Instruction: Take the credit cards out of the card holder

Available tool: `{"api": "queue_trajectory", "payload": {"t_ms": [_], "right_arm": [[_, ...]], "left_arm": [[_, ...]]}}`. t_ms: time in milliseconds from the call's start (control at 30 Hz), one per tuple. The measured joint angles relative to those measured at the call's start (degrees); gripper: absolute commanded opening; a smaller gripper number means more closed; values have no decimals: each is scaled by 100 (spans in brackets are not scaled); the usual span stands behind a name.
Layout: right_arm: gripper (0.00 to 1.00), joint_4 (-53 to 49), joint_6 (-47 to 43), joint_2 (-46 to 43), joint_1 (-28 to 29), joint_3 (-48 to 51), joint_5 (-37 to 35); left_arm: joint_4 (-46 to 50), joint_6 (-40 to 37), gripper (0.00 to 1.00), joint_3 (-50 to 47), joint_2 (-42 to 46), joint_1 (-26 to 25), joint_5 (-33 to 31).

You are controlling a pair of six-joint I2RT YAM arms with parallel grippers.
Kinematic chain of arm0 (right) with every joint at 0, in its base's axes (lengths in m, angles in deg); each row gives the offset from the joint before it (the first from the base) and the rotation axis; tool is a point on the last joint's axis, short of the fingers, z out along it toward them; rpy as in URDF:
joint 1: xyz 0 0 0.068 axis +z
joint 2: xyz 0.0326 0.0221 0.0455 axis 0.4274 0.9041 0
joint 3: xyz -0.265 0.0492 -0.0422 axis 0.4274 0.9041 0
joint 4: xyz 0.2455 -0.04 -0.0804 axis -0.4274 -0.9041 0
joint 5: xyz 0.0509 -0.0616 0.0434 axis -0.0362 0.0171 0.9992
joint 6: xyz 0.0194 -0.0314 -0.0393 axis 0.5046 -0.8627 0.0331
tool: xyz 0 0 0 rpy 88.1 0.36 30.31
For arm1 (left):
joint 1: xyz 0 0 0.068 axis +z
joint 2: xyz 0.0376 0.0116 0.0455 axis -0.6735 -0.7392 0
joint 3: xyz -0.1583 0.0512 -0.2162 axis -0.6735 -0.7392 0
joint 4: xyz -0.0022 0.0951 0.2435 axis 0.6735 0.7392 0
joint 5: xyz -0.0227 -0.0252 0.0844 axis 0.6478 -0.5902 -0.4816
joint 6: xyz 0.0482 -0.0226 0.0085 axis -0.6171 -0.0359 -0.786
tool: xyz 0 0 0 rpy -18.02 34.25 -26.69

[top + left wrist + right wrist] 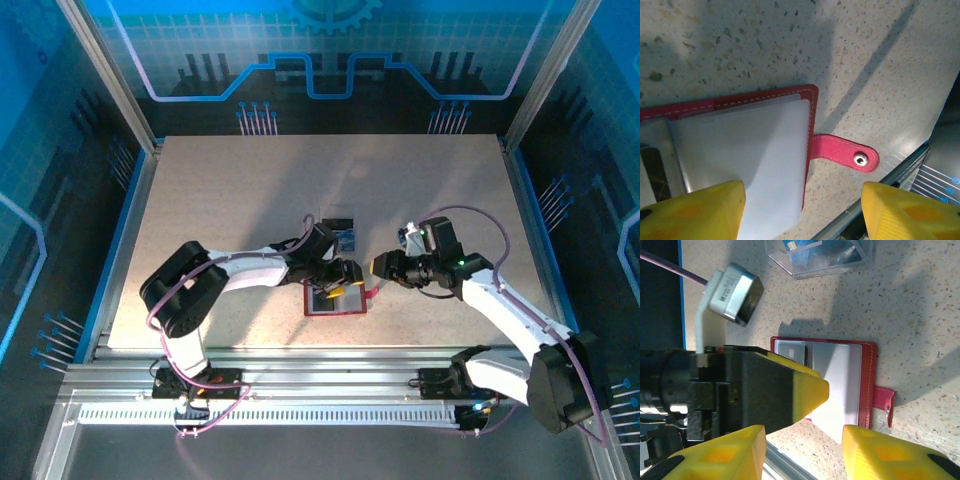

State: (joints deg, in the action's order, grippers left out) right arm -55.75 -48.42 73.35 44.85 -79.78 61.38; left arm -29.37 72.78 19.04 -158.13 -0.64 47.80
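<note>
The red card holder (pixel 335 303) lies open on the table, its pale grey pockets (pixel 740 145) up and its red tab (pixel 845 154) pointing right. A pale sheet (pixel 832 420) juts past the holder's near edge; I cannot tell whether it is a card or a pocket leaf. A dark card edge (pixel 655 172) shows in the left pocket. My left gripper (pixel 802 215) is open just over the holder, one fingertip (pixel 690 212) above the pale sheet, holding nothing. My right gripper (pixel 800 455) hovers open to the holder's right, beside the left gripper's finger (pixel 807 390).
A clear plastic box (pixel 343 237) holding a blue card (pixel 800 245) stands just behind the holder. The table's near edge and metal rail (pixel 880 195) run close to the holder's front. Blue walls enclose the table at the left, right and back.
</note>
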Motion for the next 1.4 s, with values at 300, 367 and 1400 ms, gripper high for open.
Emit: {"api": "queue_trajectory", "payload": {"t_ms": [300, 367, 1400], "right_arm": [[48, -105, -55, -83, -63, 4, 0], [48, -125, -57, -83, -74, 4, 2], [48, 470, 208, 629, 125, 87, 212]], "left_arm": [[-22, 2, 65, 179, -192, -70, 70], [-22, 2, 65, 179, -192, -70, 83], [101, -52, 65, -68, 688, 321, 11]]}}
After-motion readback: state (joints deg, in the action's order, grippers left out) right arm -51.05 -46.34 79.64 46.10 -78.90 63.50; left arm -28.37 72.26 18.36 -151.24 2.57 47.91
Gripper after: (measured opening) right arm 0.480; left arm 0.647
